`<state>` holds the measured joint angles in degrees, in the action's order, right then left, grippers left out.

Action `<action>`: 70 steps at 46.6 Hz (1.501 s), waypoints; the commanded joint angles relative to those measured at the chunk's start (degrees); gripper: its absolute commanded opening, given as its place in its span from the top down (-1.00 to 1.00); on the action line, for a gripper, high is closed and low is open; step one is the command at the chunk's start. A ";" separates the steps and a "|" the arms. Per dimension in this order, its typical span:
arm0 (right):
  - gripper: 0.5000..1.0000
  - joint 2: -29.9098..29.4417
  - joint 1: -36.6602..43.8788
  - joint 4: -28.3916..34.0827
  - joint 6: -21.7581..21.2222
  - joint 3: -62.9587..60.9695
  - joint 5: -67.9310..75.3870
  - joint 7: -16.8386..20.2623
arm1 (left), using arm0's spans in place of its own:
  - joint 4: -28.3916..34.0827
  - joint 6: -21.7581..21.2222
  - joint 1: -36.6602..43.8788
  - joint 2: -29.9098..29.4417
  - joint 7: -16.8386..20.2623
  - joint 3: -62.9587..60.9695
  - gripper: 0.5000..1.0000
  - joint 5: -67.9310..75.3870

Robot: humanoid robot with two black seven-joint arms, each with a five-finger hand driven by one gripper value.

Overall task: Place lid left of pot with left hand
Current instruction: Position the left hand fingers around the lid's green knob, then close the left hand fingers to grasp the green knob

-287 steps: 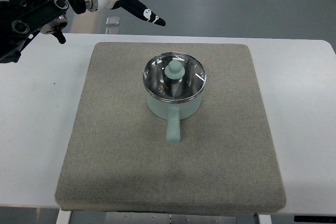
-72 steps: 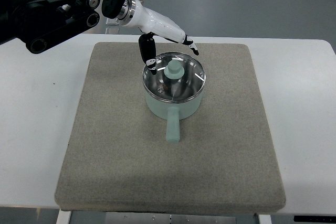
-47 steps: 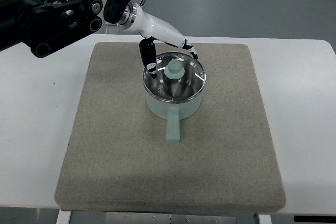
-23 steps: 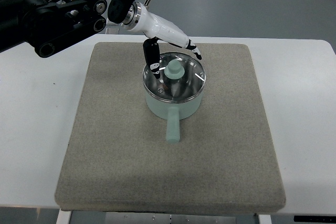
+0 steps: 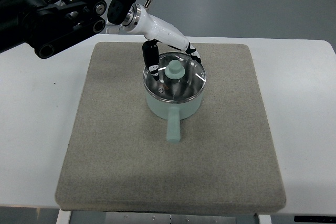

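Pot: centre of the grey mat, handle toward the bottom edge.
Lid: on the pot.
Left hand: above the lid's upper-left rim, fingers spread around the knob, gripping nothing.

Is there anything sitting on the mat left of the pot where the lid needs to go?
Nothing visible. The mat left of the pot is bare, and the left robot hand is already at the lid.

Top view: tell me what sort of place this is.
Probably a robot test bench, not a kitchen: a white table carries only a grey mat and a mint pot with its glass lid on, the left hand reaching over it above bare grey floor.
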<state>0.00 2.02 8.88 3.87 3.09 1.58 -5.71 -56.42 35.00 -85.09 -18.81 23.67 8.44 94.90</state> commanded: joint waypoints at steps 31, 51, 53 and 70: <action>-0.69 0.00 0.00 0.00 0.00 -0.02 0.00 0.00 | 1.58 0.00 0.02 0.09 -0.03 0.44 -0.64 1.08; -0.69 0.00 0.00 0.00 0.00 -0.02 0.00 0.00 | 1.58 -0.20 0.10 0.18 -0.03 0.44 -0.15 1.16; -0.69 0.00 0.00 0.00 0.00 0.07 0.00 0.00 | 1.58 -0.28 0.10 0.18 -0.03 0.44 -0.09 1.16; -0.69 0.00 0.00 0.00 0.00 -0.02 0.00 0.00 | 1.58 -0.37 0.10 0.18 -0.03 0.53 0.33 1.08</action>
<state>0.00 2.02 8.88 3.86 3.08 1.58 -5.71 -54.84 34.63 -84.99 -18.63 23.64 8.94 95.98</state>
